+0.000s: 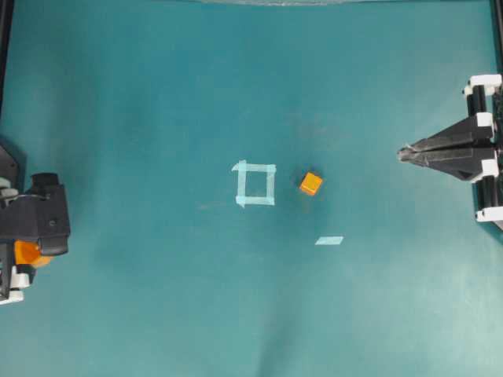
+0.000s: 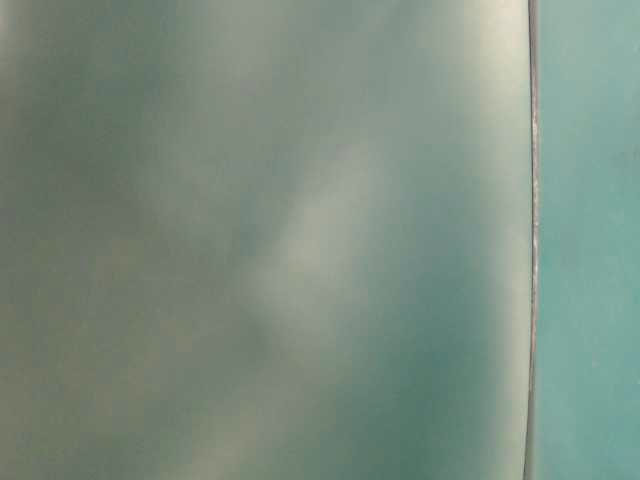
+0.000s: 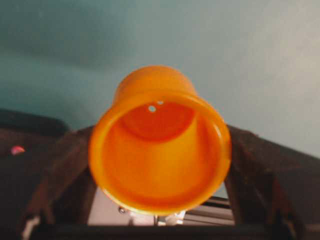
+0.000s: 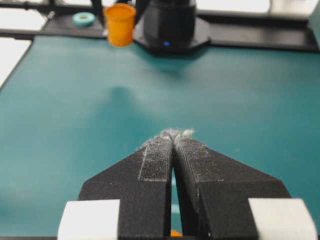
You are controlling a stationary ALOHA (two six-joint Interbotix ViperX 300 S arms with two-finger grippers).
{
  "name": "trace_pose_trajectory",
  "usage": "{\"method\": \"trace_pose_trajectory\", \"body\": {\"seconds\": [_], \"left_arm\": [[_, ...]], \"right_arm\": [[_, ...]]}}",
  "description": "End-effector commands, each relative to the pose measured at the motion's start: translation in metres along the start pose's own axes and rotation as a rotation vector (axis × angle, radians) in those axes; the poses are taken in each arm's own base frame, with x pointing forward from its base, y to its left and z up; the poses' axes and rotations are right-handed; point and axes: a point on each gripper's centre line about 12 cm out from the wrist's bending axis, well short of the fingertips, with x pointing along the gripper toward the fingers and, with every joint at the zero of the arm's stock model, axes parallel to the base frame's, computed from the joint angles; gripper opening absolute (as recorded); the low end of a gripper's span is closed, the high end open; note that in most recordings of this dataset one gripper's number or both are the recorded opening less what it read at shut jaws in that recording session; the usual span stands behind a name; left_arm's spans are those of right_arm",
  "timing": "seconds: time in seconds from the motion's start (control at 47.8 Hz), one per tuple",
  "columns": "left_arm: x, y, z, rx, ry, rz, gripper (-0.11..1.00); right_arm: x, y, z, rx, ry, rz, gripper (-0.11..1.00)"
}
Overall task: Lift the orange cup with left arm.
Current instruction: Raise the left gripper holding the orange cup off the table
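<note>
Black and blocky, the left arm [image 1: 35, 218] sat at the left edge of the overhead view, its wrist bent so that its body covered most of what it carried. We saw the orange cup [image 1: 30, 254] peeking out from under it, and in the left wrist view the same cup [image 3: 160, 145] filled the picture, its open mouth turned toward the camera. The dark fingers [image 3: 60, 175] of the left gripper [image 3: 160, 200] stood wide on either side of the cup and flanked its walls; the cup appeared to be gripped between them, though the contact points themselves were hidden. In the right wrist view the cup [image 4: 120, 24] hung at the far end of the table [image 4: 75, 115], seemingly clear of the surface. It was a round plastic cup, bright orange with a paler, yellower rim, and two small holes showed near its bottom.

Opposite, the right gripper [image 1: 402, 154] pointed level toward the middle, its two padded fingers [image 4: 157, 160] pressed together with nothing between them.

We counted one cup, one small orange cube [image 1: 310, 183] beside one taped square [image 1: 255, 184], one loose strip of tape [image 1: 329, 240], and two arms. Our table-level view was a teal blur and told us nothing.
</note>
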Motion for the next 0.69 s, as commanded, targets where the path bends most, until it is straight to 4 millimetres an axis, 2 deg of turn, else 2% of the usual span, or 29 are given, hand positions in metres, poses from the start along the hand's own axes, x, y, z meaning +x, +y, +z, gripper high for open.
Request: {"method": "trace_pose_trajectory", "body": {"seconds": [0.0, 0.251, 0.67], "left_arm": [[-0.010, 0.000, 0.012, 0.012, -0.036, -0.018, 0.70], [-0.026, 0.003, 0.028, 0.029, -0.066, -0.025, 0.70], [-0.048, 0.004, 0.031, 0.040, -0.021, 0.010, 0.70]], "right_arm": [[0.001, 0.000, 0.009, -0.003, -0.025, 0.001, 0.00], [0.001, 0.000, 0.009, -0.003, -0.025, 0.001, 0.00], [0.001, 0.000, 0.009, -0.003, -0.025, 0.001, 0.00]]}}
